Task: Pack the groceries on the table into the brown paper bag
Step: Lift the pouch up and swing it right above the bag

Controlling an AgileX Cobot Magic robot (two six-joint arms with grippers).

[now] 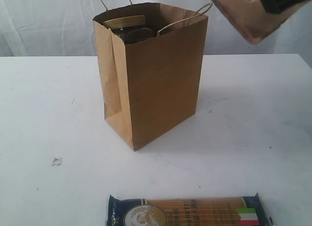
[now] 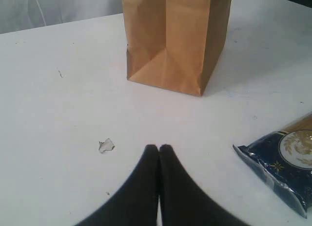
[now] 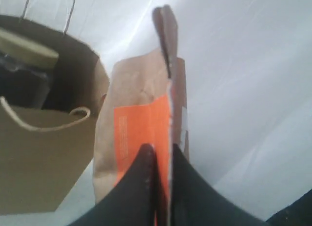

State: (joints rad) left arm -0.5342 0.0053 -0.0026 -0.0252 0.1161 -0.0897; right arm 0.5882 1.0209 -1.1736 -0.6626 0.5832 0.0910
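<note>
Brown kraft paper is making up two of the items on record: one brown paper bag (image 1: 156, 84) and one kraft pouch with orange label (image 3: 139, 133). One long spaghetti pack (image 1: 187, 211) is lying flat on the table (image 1: 253, 114). One gold-lidded clear jar (image 1: 124, 22) is sitting inside the bag with its lid showing at the rim (what the dark item under the lid is cannot be told). Two cord handles are rising from the bag's mouth. One small white scrap (image 2: 106, 145) is lying on the tabletop.

Two claws are being reported. The right gripper (image 3: 161, 149) is pinching the pouch, with its dark fingers pressing on either face of the orange label and only the pouch's thickness between them. It is holding the pouch in the air, above the level of the bag's rim. The bag's open mouth is sitting beside and below this claw, near the pouch but not touching it. In the exterior view the pouch is hanging tilted, clear of the table.

The left gripper (image 2: 159, 148) is hovering well above the table with its fingertips pressed together and nothing between them. The bag is standing upright ahead of its tips, well apart. The scrap is lying below the tips on one side, and the end of the spaghetti pack is lying on the other side.
</note>
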